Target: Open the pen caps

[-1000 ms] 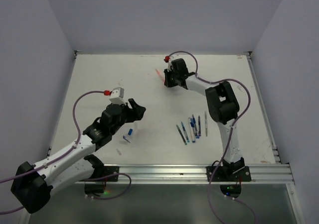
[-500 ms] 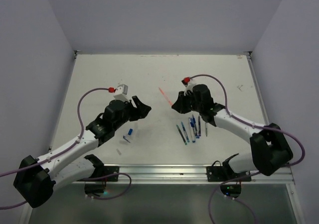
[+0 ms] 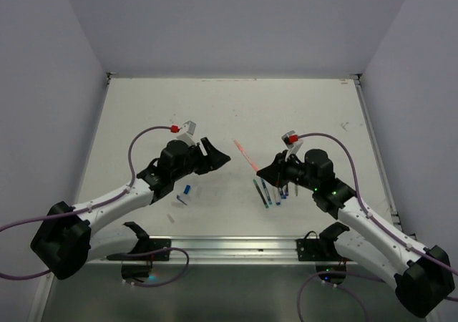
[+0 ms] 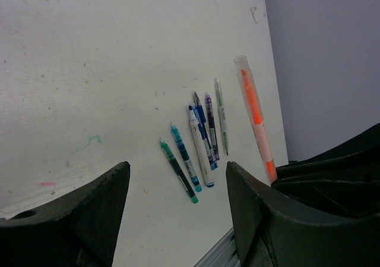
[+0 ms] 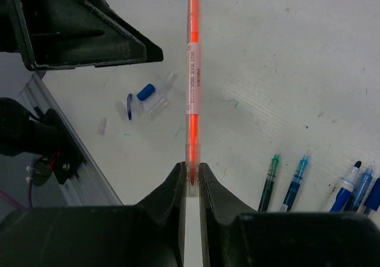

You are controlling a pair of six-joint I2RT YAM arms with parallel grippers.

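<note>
My right gripper (image 3: pixel 262 170) (image 5: pixel 191 169) is shut on an orange-red pen (image 3: pixel 244 155) (image 5: pixel 192 71), pinching its transparent tip cover. The pen hangs above the table and points up-left toward my left gripper (image 3: pixel 219 159) (image 4: pixel 177 173). That gripper is open with nothing between its fingers, a short way from the pen's free end. The left wrist view has the orange-red pen (image 4: pixel 254 113) at right, outside the jaws. A loose blue pen cap (image 3: pixel 187 189) (image 5: pixel 145 91) lies on the table below the left gripper, with small clear pieces (image 5: pixel 157 104) beside it.
Several blue and green pens (image 3: pixel 275 186) (image 4: pixel 199 142) (image 5: pixel 285 184) lie side by side under the right arm. A metal rail (image 3: pixel 236 249) runs along the near table edge. White walls close off the left, back and right sides.
The right arm has swung from the far back of the table to the centre, carrying the orange-red pen. The left gripper has moved right toward it, still open.
</note>
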